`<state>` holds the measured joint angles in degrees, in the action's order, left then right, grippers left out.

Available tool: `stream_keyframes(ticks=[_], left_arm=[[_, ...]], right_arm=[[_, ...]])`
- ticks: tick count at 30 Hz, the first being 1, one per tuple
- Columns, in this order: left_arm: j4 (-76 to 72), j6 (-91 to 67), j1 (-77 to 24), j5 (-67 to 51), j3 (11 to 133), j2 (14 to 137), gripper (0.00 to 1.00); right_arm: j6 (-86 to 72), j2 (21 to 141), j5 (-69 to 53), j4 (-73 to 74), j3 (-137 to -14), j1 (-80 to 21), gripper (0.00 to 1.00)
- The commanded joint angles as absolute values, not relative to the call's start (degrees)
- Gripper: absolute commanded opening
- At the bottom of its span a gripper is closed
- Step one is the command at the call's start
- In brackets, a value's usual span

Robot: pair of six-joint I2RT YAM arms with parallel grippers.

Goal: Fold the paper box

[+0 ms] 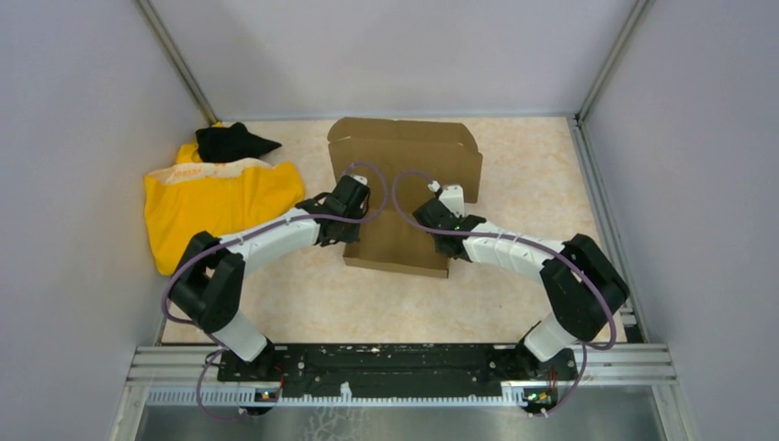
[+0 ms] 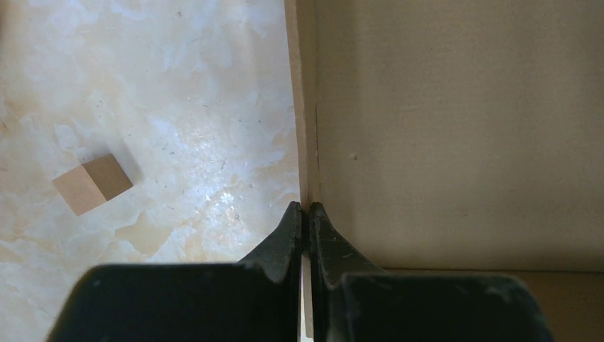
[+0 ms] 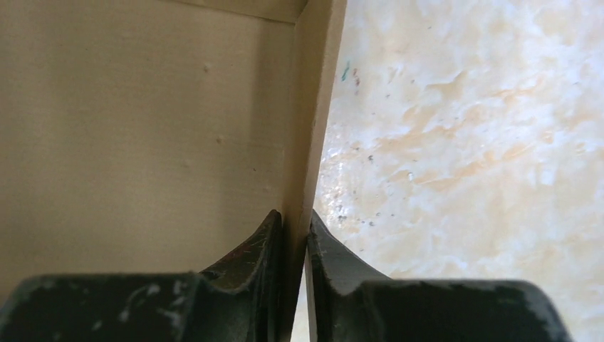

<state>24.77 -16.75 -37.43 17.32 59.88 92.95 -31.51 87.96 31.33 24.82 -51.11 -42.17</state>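
The brown paper box [image 1: 404, 184] lies in the middle of the table, its lid panel standing at the back. My left gripper [image 1: 342, 213] is shut on the box's left side wall; in the left wrist view the wall's edge [image 2: 306, 107] runs up from between the pinched fingertips [image 2: 305, 208]. My right gripper [image 1: 439, 219] is shut on the right side wall; in the right wrist view that wall [image 3: 313, 121] stands between the fingertips [image 3: 295, 217]. The box floor [image 2: 463, 128] shows inside both walls [image 3: 142, 128].
A yellow cloth [image 1: 216, 207] with a black item [image 1: 231, 140] on it lies at the left. A tiny brown cardboard scrap [image 2: 92, 184] lies on the marbled table just left of the box. Grey walls enclose the table on three sides.
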Motion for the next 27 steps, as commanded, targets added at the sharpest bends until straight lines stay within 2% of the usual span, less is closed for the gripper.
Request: stream_keyframes(ticks=[1,10,19,27], left_arm=[[26.6,-17.0,-37.4,16.7,58.0,92.3,0.0],[24.6,-18.0,-37.5,12.6,56.7,88.8,0.02],[23.8,-19.3,-38.4,10.3,56.2,85.3,0.02],[23.4,-20.0,-39.3,10.4,55.9,84.6,0.04]], right_arm=[[-27.6,89.7,41.0,30.4,-55.0,-42.4,0.12],[-25.8,96.5,44.8,32.8,-57.0,-42.8,0.0],[-25.4,101.7,52.2,35.7,-59.2,-44.3,0.0],[-24.8,102.2,50.6,34.0,-58.3,-44.3,0.0]])
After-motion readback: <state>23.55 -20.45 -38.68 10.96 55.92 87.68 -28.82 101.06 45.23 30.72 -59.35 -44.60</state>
